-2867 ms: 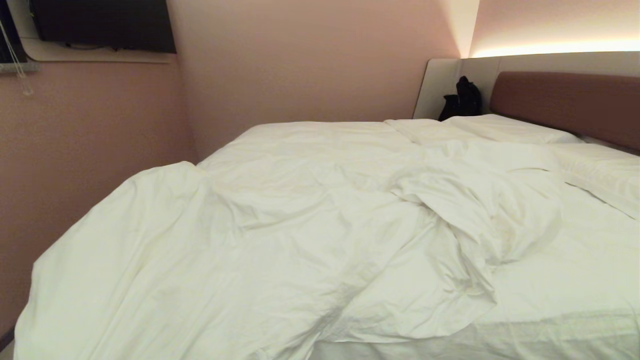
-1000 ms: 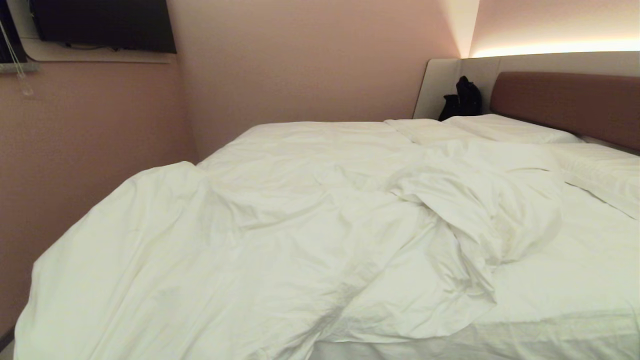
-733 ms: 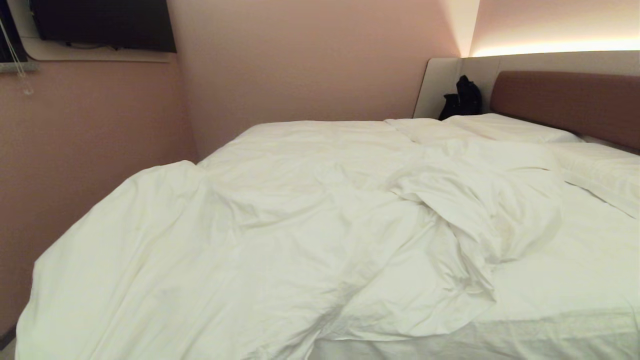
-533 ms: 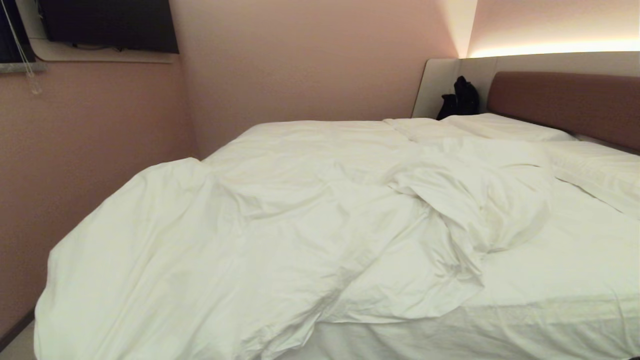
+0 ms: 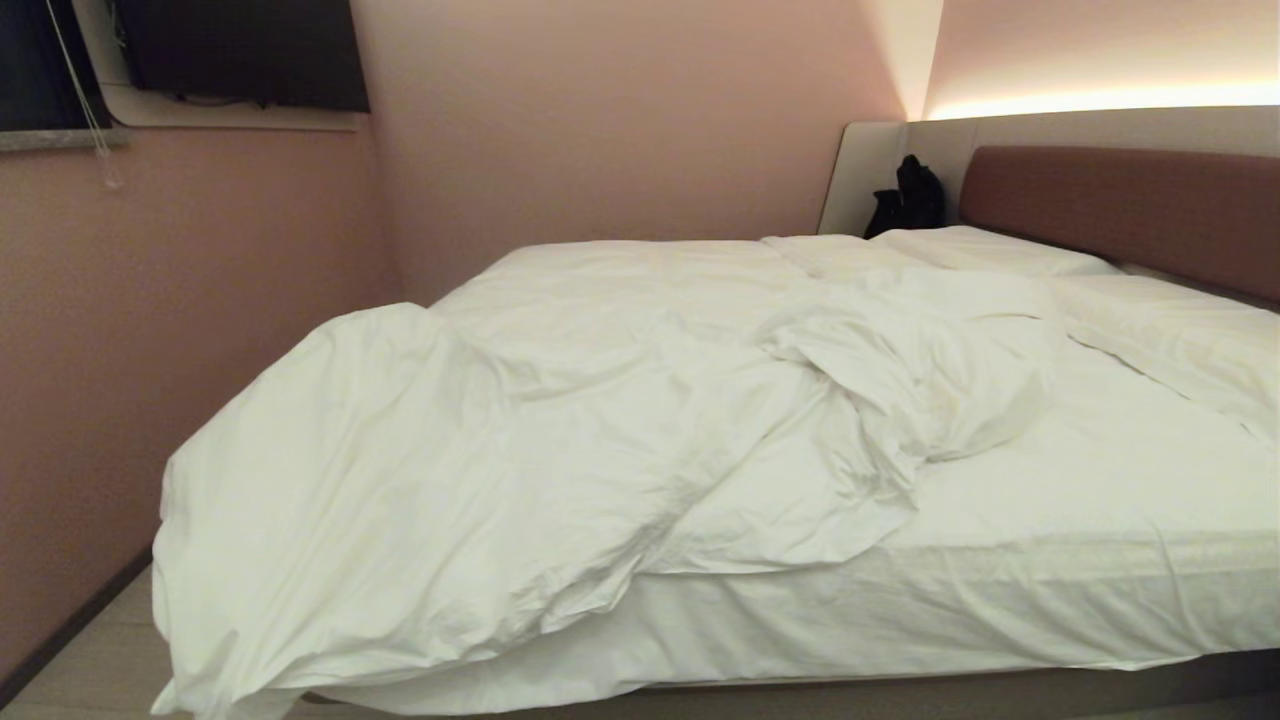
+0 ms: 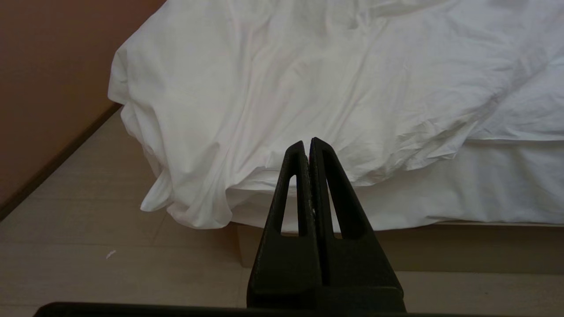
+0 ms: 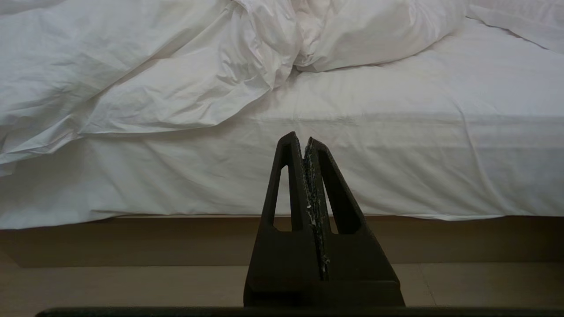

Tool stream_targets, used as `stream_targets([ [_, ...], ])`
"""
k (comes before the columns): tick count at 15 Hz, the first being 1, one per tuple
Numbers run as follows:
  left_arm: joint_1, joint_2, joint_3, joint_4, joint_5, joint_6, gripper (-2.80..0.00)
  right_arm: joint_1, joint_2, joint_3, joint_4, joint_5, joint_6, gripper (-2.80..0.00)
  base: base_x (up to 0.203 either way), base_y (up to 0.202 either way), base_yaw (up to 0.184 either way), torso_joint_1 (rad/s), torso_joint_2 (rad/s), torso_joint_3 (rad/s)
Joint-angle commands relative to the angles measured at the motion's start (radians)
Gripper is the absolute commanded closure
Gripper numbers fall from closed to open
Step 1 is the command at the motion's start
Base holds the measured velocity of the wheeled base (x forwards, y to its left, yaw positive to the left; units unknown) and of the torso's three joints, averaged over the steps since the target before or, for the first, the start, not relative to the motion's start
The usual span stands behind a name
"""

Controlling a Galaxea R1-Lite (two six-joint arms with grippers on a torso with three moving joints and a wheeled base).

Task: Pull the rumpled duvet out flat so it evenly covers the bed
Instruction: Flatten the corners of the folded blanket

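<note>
The white duvet (image 5: 520, 440) lies rumpled on the bed (image 5: 1050, 590), bunched toward the left side. One corner hangs over the bed's left front corner down toward the floor. A thick fold (image 5: 900, 380) is heaped near the middle, and the sheeted mattress to its right is bare. Neither arm shows in the head view. In the left wrist view my left gripper (image 6: 307, 143) is shut and empty, off the bed, facing the duvet's hanging corner (image 6: 189, 193). My right gripper (image 7: 302, 140) is likewise shut and empty, facing the mattress side (image 7: 396, 167), with the duvet (image 7: 145, 66) further left.
Two flat white pillows (image 5: 990, 250) (image 5: 1180, 340) lie by the reddish-brown headboard (image 5: 1130, 210). A black object (image 5: 905, 195) sits in the far corner. A pink wall (image 5: 150, 350) runs close along the bed's left side, with a narrow strip of floor (image 5: 90, 660) between. A dark screen (image 5: 240, 50) hangs above.
The whole view has drawn back from the bed: the mattress side, bed base and floor now show. The duvet's folds lie as before.
</note>
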Motion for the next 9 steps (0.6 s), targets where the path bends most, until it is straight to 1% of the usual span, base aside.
stream_targets([
  [1, 0.000, 0.000, 0.000, 0.000, 0.000, 0.003, 0.00, 0.000, 0.001, -0.001, 0.000, -0.001, 0.000, 0.00, 0.000, 0.000, 0.000, 0.000, 0.00, 0.000],
  [9, 0.000, 0.000, 0.000, 0.000, 0.000, 0.000, 0.00, 0.000, 0.001, -0.001, 0.002, 0.000, 0.000, 0.00, 0.000, 0.000, 0.000, 0.000, 0.00, 0.000],
])
